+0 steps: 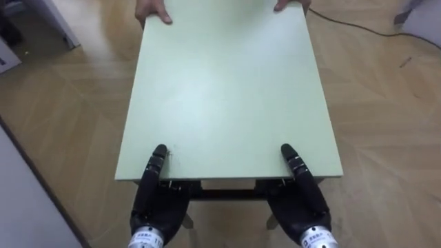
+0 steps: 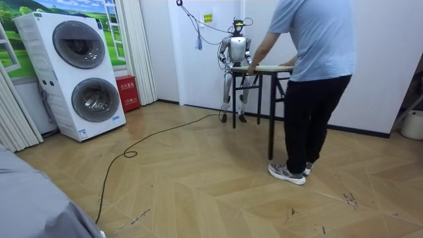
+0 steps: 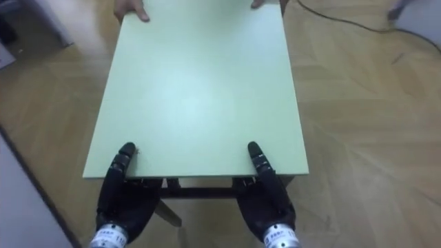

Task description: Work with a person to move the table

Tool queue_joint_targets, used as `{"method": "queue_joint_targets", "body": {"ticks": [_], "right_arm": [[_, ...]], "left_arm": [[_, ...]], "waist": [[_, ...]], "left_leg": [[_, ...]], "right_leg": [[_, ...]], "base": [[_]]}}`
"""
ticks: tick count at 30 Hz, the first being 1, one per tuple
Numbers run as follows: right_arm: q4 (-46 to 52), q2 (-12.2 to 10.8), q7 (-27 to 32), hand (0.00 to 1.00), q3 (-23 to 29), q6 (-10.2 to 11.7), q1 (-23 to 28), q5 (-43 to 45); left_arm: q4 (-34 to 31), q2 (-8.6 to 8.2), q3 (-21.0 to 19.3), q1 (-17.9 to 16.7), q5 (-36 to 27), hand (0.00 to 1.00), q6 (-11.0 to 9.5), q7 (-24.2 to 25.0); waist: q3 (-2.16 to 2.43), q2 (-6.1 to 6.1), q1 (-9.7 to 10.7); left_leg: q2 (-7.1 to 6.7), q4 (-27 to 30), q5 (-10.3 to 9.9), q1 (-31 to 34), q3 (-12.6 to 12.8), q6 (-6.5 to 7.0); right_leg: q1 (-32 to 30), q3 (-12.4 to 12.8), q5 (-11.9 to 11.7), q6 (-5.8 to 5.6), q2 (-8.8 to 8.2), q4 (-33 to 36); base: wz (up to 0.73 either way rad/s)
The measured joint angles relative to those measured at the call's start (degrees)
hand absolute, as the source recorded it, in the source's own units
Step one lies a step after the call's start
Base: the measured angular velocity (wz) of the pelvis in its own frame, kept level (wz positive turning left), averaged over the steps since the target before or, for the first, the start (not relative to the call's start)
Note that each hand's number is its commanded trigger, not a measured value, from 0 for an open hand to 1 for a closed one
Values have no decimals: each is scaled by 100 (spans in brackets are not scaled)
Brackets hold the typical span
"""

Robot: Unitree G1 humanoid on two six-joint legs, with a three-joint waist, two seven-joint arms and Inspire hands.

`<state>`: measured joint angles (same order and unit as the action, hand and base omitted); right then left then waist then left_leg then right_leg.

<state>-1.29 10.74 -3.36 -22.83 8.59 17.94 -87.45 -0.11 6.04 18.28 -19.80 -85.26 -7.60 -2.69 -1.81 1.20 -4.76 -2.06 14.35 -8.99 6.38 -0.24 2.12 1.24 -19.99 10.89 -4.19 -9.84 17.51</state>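
A pale green table [image 1: 227,89] with dark legs stands on the wooden floor in front of me. My left hand [image 1: 155,200] grips its near edge at the left, thumb on top and palm below the edge. My right hand [image 1: 303,203] grips the same edge at the right in the same way. A person's hands [image 1: 153,12] hold the far edge at both corners. In the room view the person [image 2: 317,79] stands bent over the table [image 2: 268,68], facing me, and I stand at its other end close to a white wall.
A stacked washer and dryer [image 2: 82,76] stand at the room view's left, with a red box [image 2: 127,92] beside them. A dark cable [image 2: 132,149] lies across the floor. A grey surface [image 1: 21,200] runs close on my left, and the same cable [image 1: 358,27] lies far right.
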Motion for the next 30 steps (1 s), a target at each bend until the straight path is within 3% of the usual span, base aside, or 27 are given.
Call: {"method": "queue_joint_targets", "body": {"ticks": [4, 6, 9, 10, 12, 14, 17, 23, 24, 25, 26, 27, 28, 29, 30], "right_arm": [[2, -140, 0, 100, 9, 8, 9, 21], [2, -132, 4, 100, 12, 5, -23, 20], [1, -151, 75, 100, 15, -16, -67, 10], [1, -202, 127, 100, 35, -74, -80, 15], [-2, -213, 184, 100, 2, -73, -145, 14], [3, -206, 191, 100, -15, -48, -197, 12], [-52, -164, 186, 100, -25, -42, -321, 5], [-61, -157, 144, 100, -8, -134, -287, 0], [-94, -160, 145, 100, 29, -198, -286, -4], [-110, -158, 148, 100, 83, -257, -270, -16], [-110, -164, 150, 100, 111, -273, -248, -12], [-106, -188, 157, 100, 165, -321, -240, 23], [-87, -172, 178, 100, 191, -327, -250, 58], [-81, -161, 192, 100, 205, -323, -216, 81], [-43, -132, 202, 100, 207, -323, -188, 93]], "left_arm": [[-1, 36, -26, 87, 76, 100, -38, -23], [-110, 95, -37, 95, 88, 100, -35, -96], [-170, 131, -47, 93, 91, 100, -27, -188], [-181, 135, -47, 85, 105, 100, -55, -193], [-157, 77, -107, 114, 140, 100, -91, -208], [-183, 56, -128, 107, 142, 100, -68, -227], [-185, -17, -193, 113, 172, 100, -33, -195], [-180, 23, -289, 105, 172, 100, 62, -137], [-153, 11, -289, 104, 171, 100, 92, -139], [-142, 12, -263, 104, 171, 100, 133, -152], [-140, 4, -237, 105, 173, 100, 138, -159], [-138, -19, -223, 104, 178, 100, 125, -180], [-132, -51, -216, 105, 174, 100, 124, -204], [-111, -78, -195, 95, 172, 100, 128, -221], [-127, -90, -228, 51, 173, 100, 132, -225]], "waist": [[-12, -31, 144], [-11, -93, 31], [-19, -125, -61], [-19, -145, -105], [-23, -173, -253], [-14, -162, -332], [-13, -155, -316], [-11, -154, -119], [-9, -150, -67], [-7, -136, -1], [-8, -135, 2], [-4, -143, -4], [-8, -127, 25], [12, -82, 105], [55, -45, 137]], "left_leg": [[-190, 191, 8, 186, -632, 6], [-202, 223, 9, 256, -671, 2], [-238, 247, 43, 294, -1033, -45], [-167, 260, 53, 296, -1205, -63], [-202, 272, 56, 336, -1317, -96], [-249, 223, 79, 368, -1309, -134], [-245, 201, 130, 427, -1243, -162], [-293, 244, 169, 547, -1192, -105], [-284, 246, 191, 546, -1048, -70], [-228, 249, 212, 529, -996, -36], [-219, 253, 215, 514, -1097, -30], [-261, 253, 215, 515, -1285, -31], [-335, 258, 214, 539, -1352, -33], [-377, 267, 223, 550, -1399, -41], [-357, 211, 229, 577, -1147, -30]], "right_leg": [[169, 425, 36, 15, 97, -130], [221, 617, 35, 18, 156, -289], [249, 592, 36, 21, 211, -159], [151, 921, 176, 173, 366, -233], [-49, 1234, 97, 207, 559, -649], [4, 1163, 62, 207, 582, -691], [131, 808, 63, 209, 607, -691], [352, 134, 66, 212, 641, -666], [371, 38, 68, 212, 636, -569], [289, -4, 92, 205, 629, -318], [231, 53, 190, 209, 629, -226], [95, 369, 287, 302, 679, -445], [-132, 599, 180, 413, 695, -758], [-131, 484, 140, 476, 669, -659], [-90, 342, 131, 476, 633, -633]], "base": [[85], [42], [53], [57], [46], [47], [64], [71], [73], [73], [60], [48], [59], [64], [56]]}}
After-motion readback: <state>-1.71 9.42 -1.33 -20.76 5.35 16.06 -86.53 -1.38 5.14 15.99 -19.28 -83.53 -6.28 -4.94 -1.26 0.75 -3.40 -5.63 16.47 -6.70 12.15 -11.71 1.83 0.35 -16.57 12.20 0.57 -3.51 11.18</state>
